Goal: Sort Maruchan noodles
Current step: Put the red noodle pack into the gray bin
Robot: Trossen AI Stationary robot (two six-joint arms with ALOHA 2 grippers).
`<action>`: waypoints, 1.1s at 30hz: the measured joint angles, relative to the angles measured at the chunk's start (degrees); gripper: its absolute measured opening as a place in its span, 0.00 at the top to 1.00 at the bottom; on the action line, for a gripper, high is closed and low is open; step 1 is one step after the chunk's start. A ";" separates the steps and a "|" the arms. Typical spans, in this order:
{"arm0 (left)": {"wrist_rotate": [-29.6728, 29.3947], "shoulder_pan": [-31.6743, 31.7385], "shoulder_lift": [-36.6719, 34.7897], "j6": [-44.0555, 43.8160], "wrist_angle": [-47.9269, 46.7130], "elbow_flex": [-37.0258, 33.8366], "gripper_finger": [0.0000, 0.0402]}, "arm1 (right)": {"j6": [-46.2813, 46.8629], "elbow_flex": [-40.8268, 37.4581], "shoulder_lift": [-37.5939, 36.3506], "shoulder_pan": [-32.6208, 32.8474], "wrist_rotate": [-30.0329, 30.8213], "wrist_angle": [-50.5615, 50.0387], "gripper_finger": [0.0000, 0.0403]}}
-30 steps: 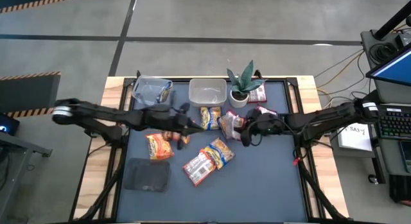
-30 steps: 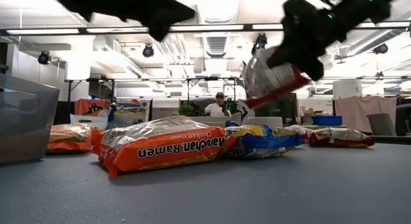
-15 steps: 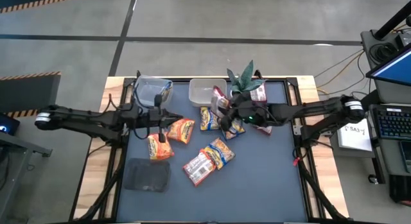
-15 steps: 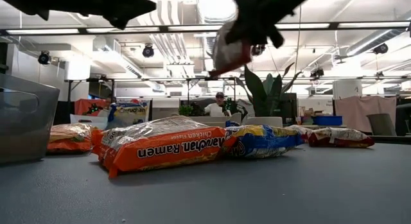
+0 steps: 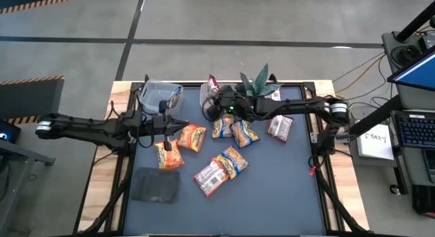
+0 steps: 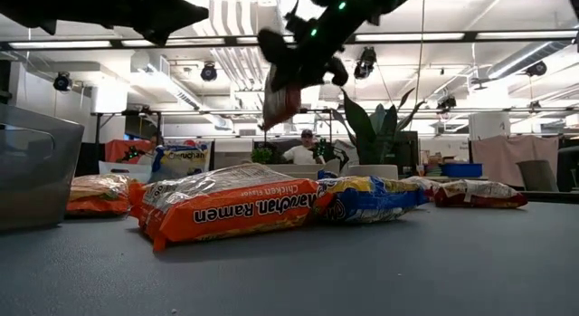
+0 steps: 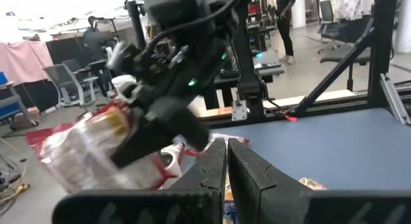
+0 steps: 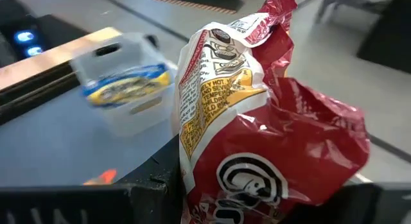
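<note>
My right gripper [image 5: 219, 98] reaches from the table's right to the far middle. It is part open around a dark red-and-white noodle packet [image 5: 212, 83], held high over the middle clear tub [image 5: 204, 101]. My left gripper [image 5: 181, 125] hangs shut and touches nothing, above the table's left half, beside an orange packet [image 5: 192, 137]. More packets lie flat on the blue mat: an orange one [image 5: 168, 155], a yellow one [image 5: 223, 125], a blue-yellow one [image 5: 244, 132], a red-and-white one [image 5: 279, 127] and a small heap [image 5: 220, 171]. The left tub [image 5: 161, 96] holds a blue-yellow packet [image 8: 128, 89]. My right gripper pinches one end of the red-and-white packet [image 8: 221, 198] between its two fingers. The fingers slant slightly downward, coming from the table's right. The crumpled packet [image 6: 280, 103] sticks out ahead of and below the fingers, lifted well clear of the table.
A potted plant [image 5: 257, 87] stands at the far edge just right of my right gripper, with another red-and-white packet [image 5: 273, 96] beside it. A dark grey plastic tub stands near the front left. The mat's near right part is bare. People show in the room beyond.
My right gripper has carried the red-and-white packet up and toward the table's far left, from right of centre to above the middle tub, turning as it went. My left gripper, still shut, has drawn back toward the table's left edge, uncovering an orange packet.
</note>
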 joint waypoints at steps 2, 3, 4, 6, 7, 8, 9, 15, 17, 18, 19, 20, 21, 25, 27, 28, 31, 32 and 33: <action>0.01 0.00 -0.33 -0.30 -0.29 0.00 1.00 | -0.06 1.42 2.35 -0.59 2.61 0.29 0.66; 0.01 0.00 -0.75 -0.38 -0.57 0.02 1.00 | -0.12 2.11 3.48 -0.75 4.80 -0.14 0.66; 0.01 0.00 -1.20 -0.38 -1.50 0.00 1.00 | -0.25 3.01 4.68 -0.75 6.75 0.06 0.66; 0.01 0.00 -1.50 -0.56 -1.80 0.04 1.00 | -0.81 4.26 6.70 -0.97 11.00 0.24 0.66; 0.01 0.00 -1.69 -0.80 -2.15 0.03 1.00 | -1.26 5.04 7.81 -0.99 13.36 0.18 0.66; 0.01 0.00 -1.79 -1.13 -2.46 -0.03 1.00 | -1.33 5.81 8.92 -0.99 15.10 0.42 0.66; 0.01 0.00 -1.73 -1.41 -2.53 -0.04 1.00 | -1.32 6.40 9.96 -1.03 16.27 0.47 0.66; 0.01 0.00 -1.25 -1.69 -3.05 -0.04 1.00 | -0.46 10.86 16.31 -1.38 18.36 0.42 0.66; 0.03 0.00 -1.12 -1.69 -3.35 -0.04 1.00 | 0.46 11.68 17.97 -1.60 19.97 0.21 0.66; 0.03 0.00 -1.16 -1.69 -3.40 -0.04 1.00 | 1.18 12.12 18.69 -1.84 19.97 0.30 0.66; 0.03 0.00 -1.23 -1.69 -3.62 -0.04 1.00 | 1.70 12.56 19.45 -2.01 19.88 0.21 0.66; 0.03 0.00 -1.25 -1.69 -3.70 -0.04 1.00 | 2.40 13.08 20.22 -2.24 19.82 0.26 0.66; 0.03 0.00 -1.29 -1.69 -3.65 -0.04 1.00 | 3.16 13.59 20.88 -2.43 19.62 0.43 0.66; 0.03 0.00 -1.33 -1.70 -3.56 -0.04 1.00 | 4.06 15.55 23.91 -2.95 19.58 2.04 0.66; 0.03 0.00 -1.32 -1.69 -3.51 -0.04 1.00 | 4.02 16.51 25.53 -3.02 19.50 1.99 0.66; 0.03 0.00 -1.32 -1.72 -3.51 -0.04 1.00 | 3.99 16.85 26.23 -3.04 19.51 1.98 0.66; 0.03 0.00 -1.36 -1.94 -3.48 -0.04 1.00 | 3.97 17.50 27.43 -3.00 19.52 2.20 0.66; 0.06 0.00 -1.35 -1.94 -3.49 -0.04 1.00 | 4.00 17.52 27.70 -3.00 19.53 2.44 0.66; 0.04 0.00 -1.34 -1.94 -3.50 -0.04 1.00 | 4.00 17.56 28.05 -3.00 19.60 2.76 0.65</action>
